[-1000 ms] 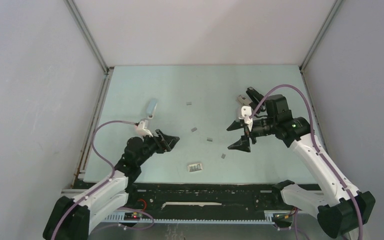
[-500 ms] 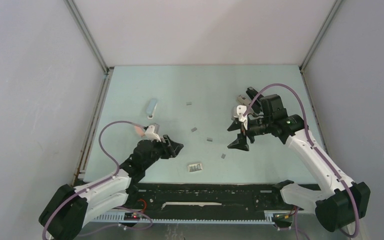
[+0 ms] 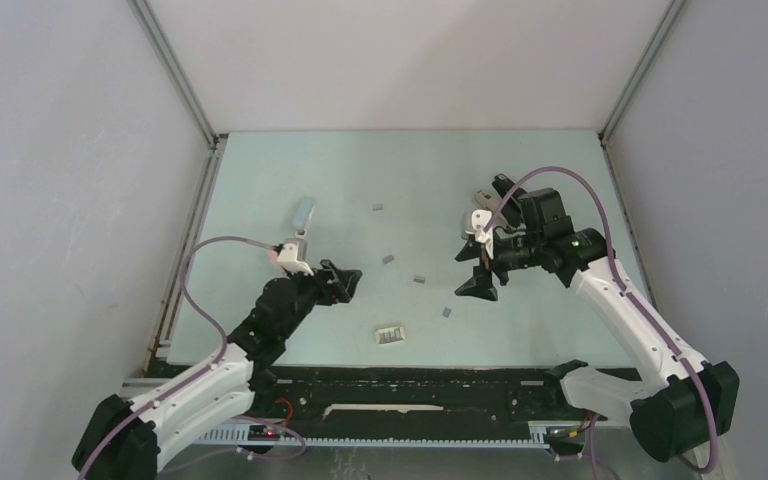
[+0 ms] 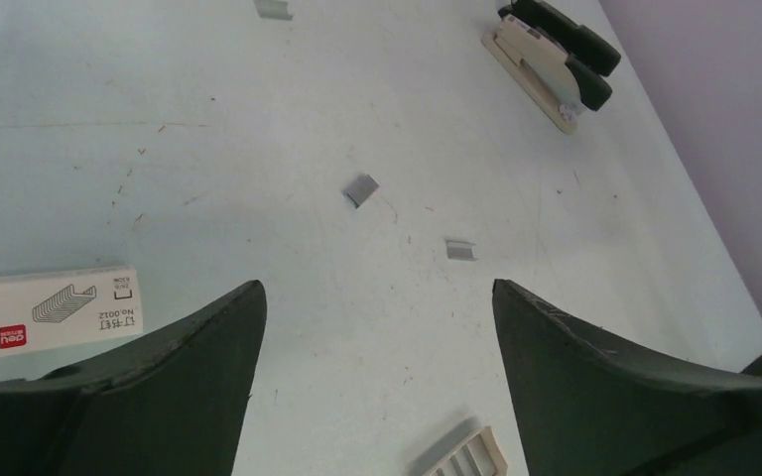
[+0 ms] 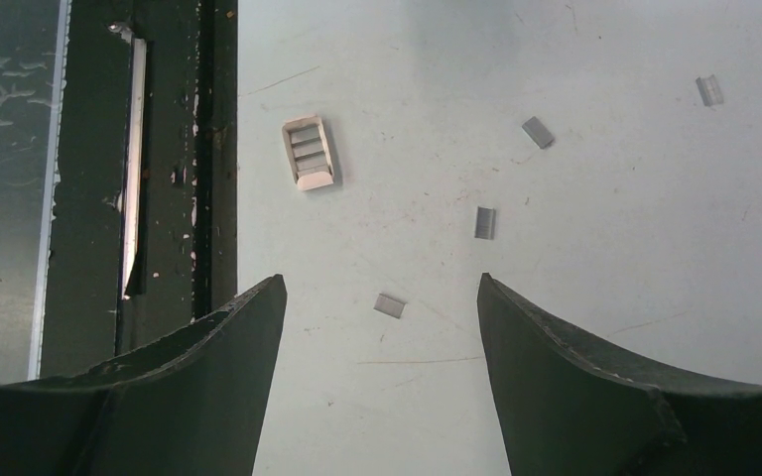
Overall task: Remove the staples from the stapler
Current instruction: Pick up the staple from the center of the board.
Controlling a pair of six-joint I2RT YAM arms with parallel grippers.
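Hovering well above the table [image 3: 290, 160], the left gripper [image 3: 348, 282] and the right gripper [image 3: 463, 272] face each other across a scatter of loose metal. Both have their jaws spread wide with nothing between them, as each wrist view shows plainly. That posture reads as two arms held clear of the work rather than engaged with it, since neither touches anything. The staples [image 3: 419, 279] lie flat on the table as several short grey strips, well apart from one another, in a loose line through the gap between the two grippers. In the right wrist view the nearest of them sits just ahead of the open fingers, with others further out. The stapler [image 3: 490, 195] lies on the table on the far side of the right wrist, apart from every strip and from both grippers; whether its magazine holds more I cannot tell. A small slotted tray [image 3: 390, 334] rests near the front edge, and a white staple box [image 4: 60, 309] shows beside one finger in the left wrist view. Judging by the strips lying outside the stapler, the unloading looks largely done.
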